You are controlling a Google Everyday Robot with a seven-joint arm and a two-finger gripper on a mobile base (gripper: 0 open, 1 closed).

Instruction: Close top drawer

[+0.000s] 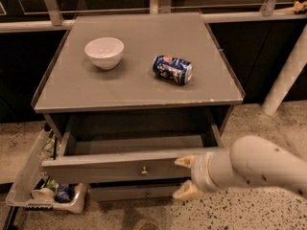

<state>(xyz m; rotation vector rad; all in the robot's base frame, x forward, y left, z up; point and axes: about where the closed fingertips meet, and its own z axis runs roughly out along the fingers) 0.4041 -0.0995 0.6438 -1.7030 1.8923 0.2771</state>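
The top drawer [115,168] of the grey cabinet stands partly open, its worn flat front showing a small round metal knob [143,170] at the centre and a strip of plain grey inside behind it. My gripper [184,177] is at the right end of the drawer front, its pale fingers spread apart, one fingertip [183,162] near the front's top edge and the other lower. It holds nothing. My thick white arm [259,166] comes in from the lower right.
A white bowl [104,52] and a blue can [172,69] lying on its side rest on the cabinet top [134,90]. A lower drawer front [139,193] sits beneath. A clear plastic bin [33,186] with packets stands on the floor at left. A white post [288,75] stands at right.
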